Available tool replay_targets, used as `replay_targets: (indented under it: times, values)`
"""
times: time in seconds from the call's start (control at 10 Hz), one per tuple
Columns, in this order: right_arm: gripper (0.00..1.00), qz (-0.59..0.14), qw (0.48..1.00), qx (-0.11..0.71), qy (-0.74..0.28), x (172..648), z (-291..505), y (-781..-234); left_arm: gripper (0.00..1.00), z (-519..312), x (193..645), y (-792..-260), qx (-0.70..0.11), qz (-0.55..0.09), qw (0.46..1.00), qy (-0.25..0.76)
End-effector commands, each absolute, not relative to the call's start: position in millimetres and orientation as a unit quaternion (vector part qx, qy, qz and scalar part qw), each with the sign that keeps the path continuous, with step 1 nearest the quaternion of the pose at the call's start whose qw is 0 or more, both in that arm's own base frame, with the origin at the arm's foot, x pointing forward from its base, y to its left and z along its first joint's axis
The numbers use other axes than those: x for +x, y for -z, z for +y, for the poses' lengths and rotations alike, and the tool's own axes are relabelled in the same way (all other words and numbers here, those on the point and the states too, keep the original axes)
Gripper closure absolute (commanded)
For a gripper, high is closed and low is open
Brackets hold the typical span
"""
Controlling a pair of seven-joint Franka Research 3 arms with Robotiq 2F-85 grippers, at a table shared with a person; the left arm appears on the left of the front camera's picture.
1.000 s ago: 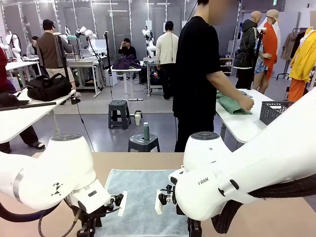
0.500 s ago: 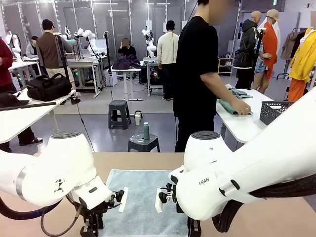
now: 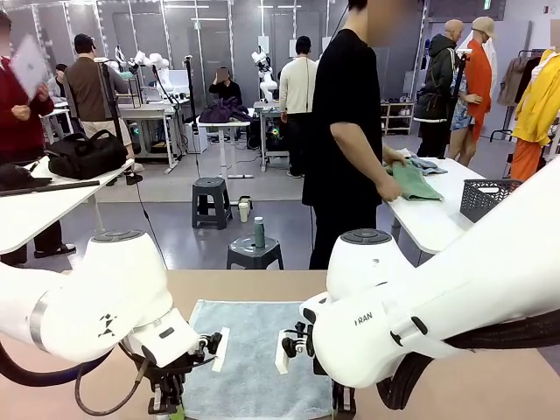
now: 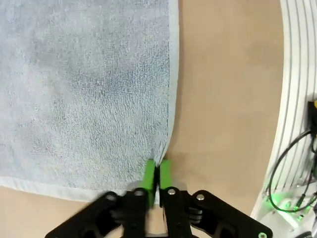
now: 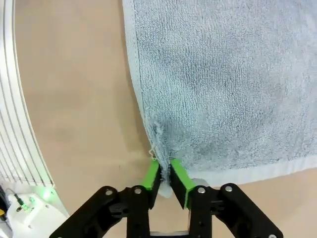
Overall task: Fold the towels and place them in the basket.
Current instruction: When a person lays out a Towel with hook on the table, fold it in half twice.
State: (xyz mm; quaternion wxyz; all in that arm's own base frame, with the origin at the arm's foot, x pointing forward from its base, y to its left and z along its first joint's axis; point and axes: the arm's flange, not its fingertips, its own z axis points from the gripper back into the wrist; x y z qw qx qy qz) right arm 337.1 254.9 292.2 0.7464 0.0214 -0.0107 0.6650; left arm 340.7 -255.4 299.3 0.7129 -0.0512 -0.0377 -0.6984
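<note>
At table's point(image 3: 262, 284) near edge, I see towel point(image 3: 249, 350) flat, long axis seemingly running toward far edge. Left gripper point(image 4: 157, 167) pinched on near-left corner, right gripper point(image 5: 165, 171) pinched on near-right corner. I judge fold carries both corners straight to far edge.

Your room's basically a big open lab. Grey floor point(image 3: 175, 188), strip lights point(image 3: 188, 7) overhead, and a back wall point(image 3: 219, 39) made of tall grey panels. You've got a tan tabletop point(image 3: 236, 282) up front, a long white table point(image 3: 35, 210) off to the left with a black duffel bag point(image 3: 86, 153) sitting on it, and another white table point(image 3: 429, 226) on the right. A dark stool point(image 3: 211, 199) stands in the aisle between them, and a second stool point(image 3: 255, 255) nearer you has a green bottle point(image 3: 259, 232) upright on it. Farther back you get more benches point(image 3: 149, 109) and a few people, plus a yellow coat point(image 3: 538, 105) hanging at the far right.
</note>
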Motion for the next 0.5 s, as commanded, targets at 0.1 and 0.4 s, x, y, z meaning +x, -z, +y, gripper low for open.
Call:
replay_targets:
  times: [0.1, 0.4]
  values:
    - [1.0, -0.006, 0.751, 0.014, -0.66, 331, 244, -297, 1.0, -246, 331, -296, -0.065, -0.044, 0.706, 0.704]
    - [1.0, -0.017, 0.739, 0.049, -0.671, 323, 240, -341, 1.0, -247, 321, -321, -0.07, -0.065, 0.699, 0.709]
